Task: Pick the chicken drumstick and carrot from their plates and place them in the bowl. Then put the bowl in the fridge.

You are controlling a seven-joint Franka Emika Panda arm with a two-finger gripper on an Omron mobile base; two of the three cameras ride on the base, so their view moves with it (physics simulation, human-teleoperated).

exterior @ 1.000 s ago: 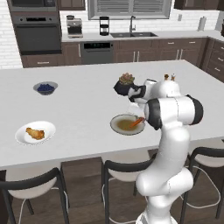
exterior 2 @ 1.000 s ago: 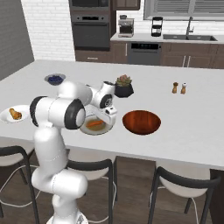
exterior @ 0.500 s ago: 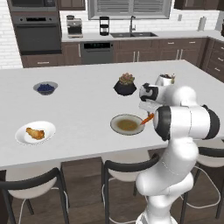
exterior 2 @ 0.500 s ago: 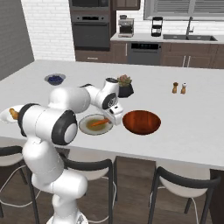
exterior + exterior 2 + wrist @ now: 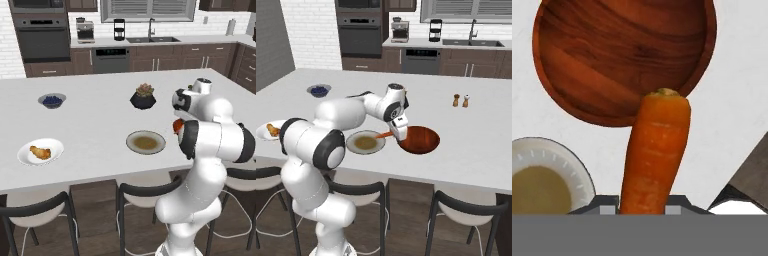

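Right base view: arm outstretched, pincer (image 5: 398, 134) clenched on carrot (image 5: 384, 134) beside bowl (image 5: 418, 139).

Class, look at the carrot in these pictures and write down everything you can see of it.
The carrot is a slim, smooth, bright orange stick with faint rings across it and a pale greenish stub at its blunt far end. It is off its grey-tan plate, held in the gripper. In the hand view its blunt end points at the near rim of the reddish-brown bowl. It hangs above the white counter between plate and bowl, touching neither.
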